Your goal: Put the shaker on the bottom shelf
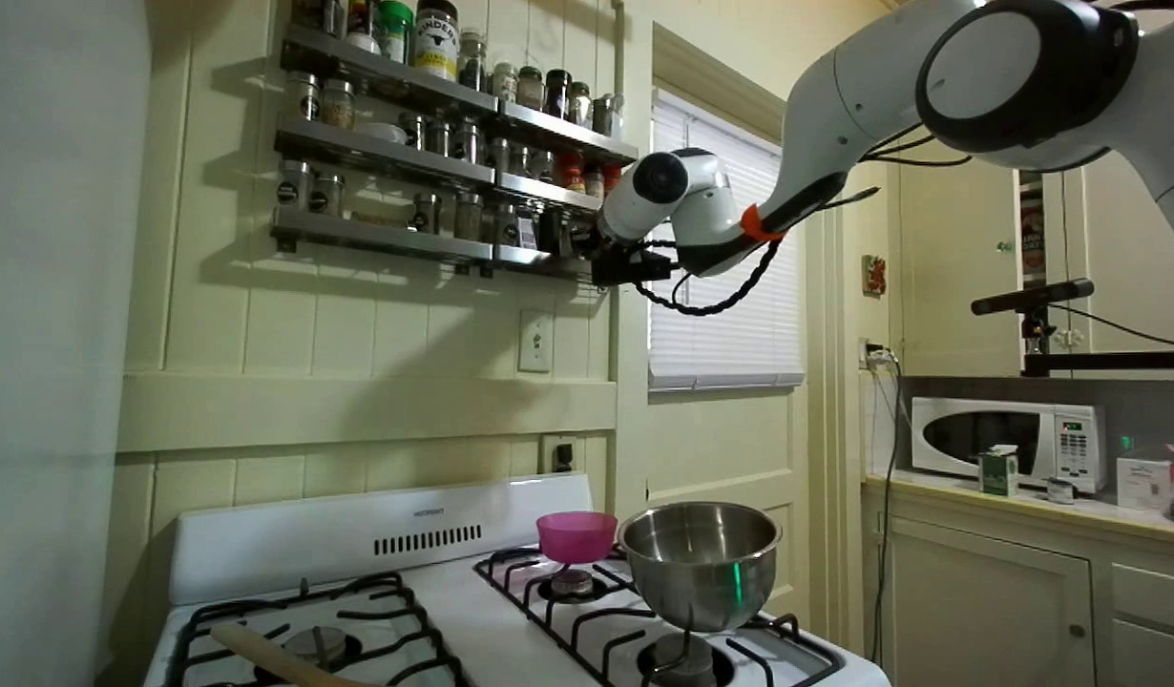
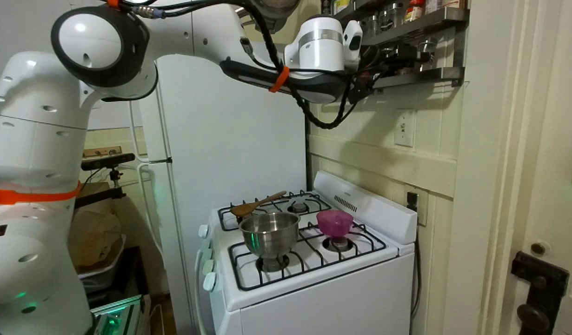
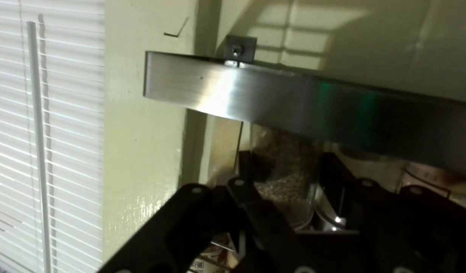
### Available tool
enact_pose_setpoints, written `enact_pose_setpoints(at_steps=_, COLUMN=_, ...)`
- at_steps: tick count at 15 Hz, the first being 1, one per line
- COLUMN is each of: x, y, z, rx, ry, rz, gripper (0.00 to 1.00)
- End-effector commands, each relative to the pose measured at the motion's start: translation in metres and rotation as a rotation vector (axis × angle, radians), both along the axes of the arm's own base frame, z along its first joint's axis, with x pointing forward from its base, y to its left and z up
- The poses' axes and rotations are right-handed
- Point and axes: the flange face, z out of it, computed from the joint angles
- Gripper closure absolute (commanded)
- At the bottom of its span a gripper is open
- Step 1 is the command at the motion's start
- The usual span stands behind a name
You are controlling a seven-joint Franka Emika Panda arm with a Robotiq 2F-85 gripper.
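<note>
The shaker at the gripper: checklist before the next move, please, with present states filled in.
1. Gripper at the bottom shelf: ok in both exterior views.
2. Shaker between the fingers: ok in the wrist view.
3. Shaker behind the front rail: ok, the rail partly covers it.
4. Shaker seated on the shelf floor: cannot tell, its lower end is hidden.
5. Fingers clear of the shaker: cannot tell, contact is too dark to judge.
6. Steel pot and pink bowl clear of the gripper: ok, both sit below on the stove.
</note>
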Motion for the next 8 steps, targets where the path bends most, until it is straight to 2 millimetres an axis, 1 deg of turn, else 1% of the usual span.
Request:
enact_pose_setpoints(at_steps=1, x=-0.007, y=0.006, z=-0.012, rx=-0.012, ry=-0.062, rz=-0.049, gripper=0.77)
enact_pose_setpoints(at_steps=7, x=-0.02, y=0.01, z=-0.03, rx=-0.038, ry=-0.103, rz=-0.107, gripper=0.77)
enact_pose_setpoints(at_steps=8, x=-0.021, y=0.011, z=-0.031, rx=-0.035, ry=-0.108, rz=-0.115, gripper=0.3)
